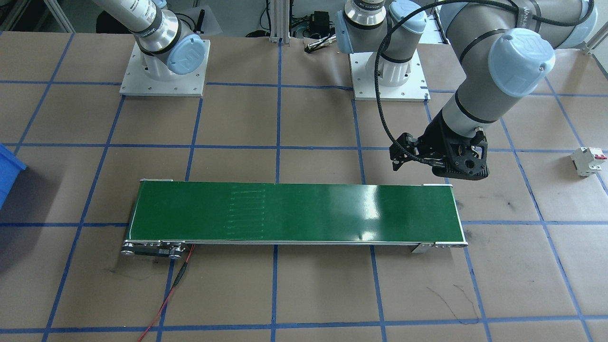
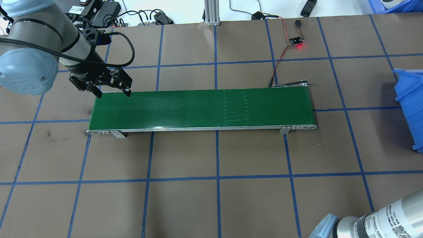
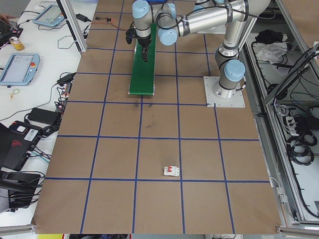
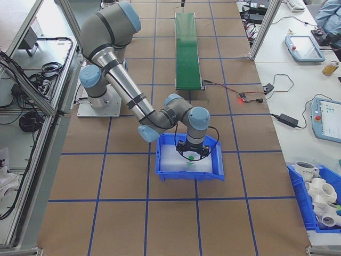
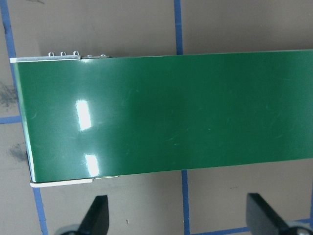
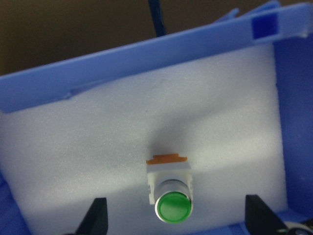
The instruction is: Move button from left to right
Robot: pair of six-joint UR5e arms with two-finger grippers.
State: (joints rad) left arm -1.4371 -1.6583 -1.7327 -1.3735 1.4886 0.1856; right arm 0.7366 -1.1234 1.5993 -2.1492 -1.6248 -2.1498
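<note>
Foam lining (image 6: 98,147) covers the floor of a blue bin (image 4: 189,169), and the button (image 6: 170,188) is seen lying on it, green cap toward the wrist camera and orange base toward the bin's far wall. In the right wrist view the button lies between the two dark fingertips (image 6: 96,218) of the right gripper (image 6: 176,220), which are spread wide and touch nothing. In the exterior right view the right gripper (image 4: 190,152) is held low inside the bin, with the green cap (image 4: 190,157) visible just beneath it. The bin stands near the tabletop's end on the robot's right; only its corner (image 2: 409,99) shows at the edge of the overhead view.

A green conveyor belt (image 2: 201,107) lies across the middle of the tabletop, and nothing is carried on it. The left gripper (image 2: 112,93) is held above the belt's end on the robot's left, at the belt's far edge; its fingers are parted and nothing is held between them, as the left wrist view (image 5: 176,218) confirms. A white circuit breaker with a red toggle (image 1: 589,160) rests on the tabletop well beyond that end of the belt. A small circuit board with a lit red light (image 2: 296,42) lies near the tabletop's far edge, joined to the conveyor by a red and black wire (image 2: 279,56).
</note>
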